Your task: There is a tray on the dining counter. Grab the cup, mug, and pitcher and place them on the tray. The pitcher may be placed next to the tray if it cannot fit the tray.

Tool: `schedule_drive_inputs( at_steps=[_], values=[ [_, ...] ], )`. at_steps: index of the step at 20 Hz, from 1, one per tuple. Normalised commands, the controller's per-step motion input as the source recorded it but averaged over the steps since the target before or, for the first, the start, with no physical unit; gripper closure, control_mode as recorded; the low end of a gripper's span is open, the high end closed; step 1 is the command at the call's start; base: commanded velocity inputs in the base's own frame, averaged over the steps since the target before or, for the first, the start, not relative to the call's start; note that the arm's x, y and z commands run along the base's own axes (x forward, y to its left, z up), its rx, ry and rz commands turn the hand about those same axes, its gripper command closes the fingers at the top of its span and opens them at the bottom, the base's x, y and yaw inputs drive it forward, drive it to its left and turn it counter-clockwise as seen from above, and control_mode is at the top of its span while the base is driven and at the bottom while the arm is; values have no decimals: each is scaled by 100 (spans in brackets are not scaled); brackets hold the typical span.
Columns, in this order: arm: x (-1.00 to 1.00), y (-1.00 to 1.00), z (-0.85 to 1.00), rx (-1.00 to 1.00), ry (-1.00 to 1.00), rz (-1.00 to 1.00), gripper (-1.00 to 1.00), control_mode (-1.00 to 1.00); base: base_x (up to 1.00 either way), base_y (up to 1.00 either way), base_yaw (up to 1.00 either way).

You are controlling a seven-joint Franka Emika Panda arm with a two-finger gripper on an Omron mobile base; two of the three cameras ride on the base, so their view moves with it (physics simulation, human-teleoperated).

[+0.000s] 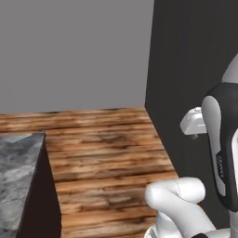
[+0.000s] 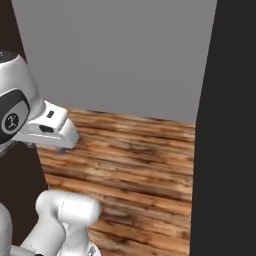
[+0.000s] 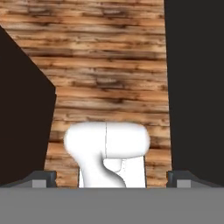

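My gripper [image 3: 112, 179] is open, its two dark fingertips [image 3: 43, 178] standing far apart at the bottom of the hand view with nothing between them. It points down at the wooden plank floor [image 3: 109, 74]. The white hand [image 1: 193, 122] hangs at the right of the left base view and as the hand [image 2: 55, 125] at the left of the right base view. A corner of grey marbled stone counter [image 1: 16, 176] on a dark base lies at the lower left; I cannot tell whether it is the dining counter. The tray, cup, mug and pitcher are out of view.
A plain grey wall [image 1: 74, 51] closes the far side of the floor. A tall dark panel [image 1: 195, 56] stands at the right, seen also as the dark panel [image 2: 230, 125]. Dark surfaces [image 3: 194, 87] flank the floor strip on both sides in the hand view.
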Motion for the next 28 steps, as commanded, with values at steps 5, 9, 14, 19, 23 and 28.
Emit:
schedule_drive_inputs(
  at_steps=[5, 9, 14, 19, 23, 28],
  values=[
    [0, 0, 0, 0, 0, 0, -100, 100, 100, -5, 11],
    [0, 0, 0, 0, 0, 0, -100, 100, 100, -11, 25],
    [0, 0, 0, 0, 0, 0, -100, 100, 100, -26, 47],
    [0, 0, 0, 0, 0, 0, -100, 100, 100, -52, 64],
    [0, 0, 0, 0, 0, 0, -100, 100, 100, -63, 73],
    [0, 0, 0, 0, 0, 0, -100, 100, 100, -64, 75]
  ],
)
